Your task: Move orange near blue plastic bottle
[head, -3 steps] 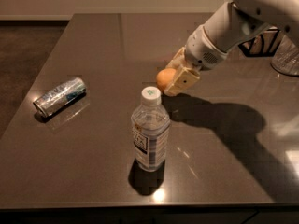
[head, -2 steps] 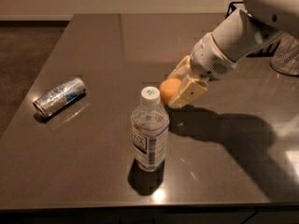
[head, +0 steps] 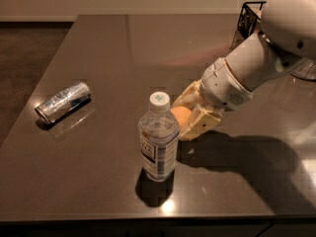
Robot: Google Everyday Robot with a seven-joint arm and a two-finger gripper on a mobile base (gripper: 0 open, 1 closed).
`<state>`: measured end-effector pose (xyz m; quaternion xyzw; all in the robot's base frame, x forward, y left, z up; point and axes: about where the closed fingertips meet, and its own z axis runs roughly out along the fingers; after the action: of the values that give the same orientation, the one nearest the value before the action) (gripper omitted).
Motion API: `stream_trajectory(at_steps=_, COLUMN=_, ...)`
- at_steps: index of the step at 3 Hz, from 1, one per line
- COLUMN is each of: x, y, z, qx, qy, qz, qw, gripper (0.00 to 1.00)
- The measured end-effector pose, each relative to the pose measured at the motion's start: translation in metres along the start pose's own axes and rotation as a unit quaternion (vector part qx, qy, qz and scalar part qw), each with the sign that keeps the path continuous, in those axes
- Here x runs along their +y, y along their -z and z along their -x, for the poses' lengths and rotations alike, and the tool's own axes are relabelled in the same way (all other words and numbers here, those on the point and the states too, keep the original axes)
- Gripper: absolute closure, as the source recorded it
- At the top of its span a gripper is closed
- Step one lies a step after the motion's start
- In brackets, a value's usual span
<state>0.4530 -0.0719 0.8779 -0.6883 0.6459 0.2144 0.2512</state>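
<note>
The blue plastic bottle point(head: 158, 137) stands upright near the table's front edge, clear and ribbed with a white cap. The orange point(head: 180, 117) is held between my gripper's point(head: 183, 118) tan fingers, just right of the bottle's upper part and partly hidden behind it. The gripper is shut on the orange, low over the table. My white arm reaches in from the upper right.
A crushed silver can point(head: 62, 102) lies on its side at the left of the dark table point(head: 148, 48). A black wire rack point(head: 249, 15) stands at the back right. The table's front edge runs just below the bottle.
My gripper has carried the orange down and toward the front, closer to the bottle. The bottle and the can have not moved.
</note>
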Motion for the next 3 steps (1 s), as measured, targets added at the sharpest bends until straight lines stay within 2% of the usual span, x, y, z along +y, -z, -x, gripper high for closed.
stream_trajectory(at_steps=1, x=0.016, y=-0.006, z=-0.001, qx=-0.003, qy=0.010, qz=0.003, qw=0.9999, gripper=0.82)
stream_trajectory(at_steps=2, x=0.027, y=-0.012, z=-0.007, qx=0.003, qy=0.011, qz=0.014, qw=0.9998, gripper=0.59)
stream_trajectory(at_steps=3, x=0.030, y=-0.011, z=-0.013, qx=0.006, qy=0.008, qz=0.002, qw=1.0000, gripper=0.35)
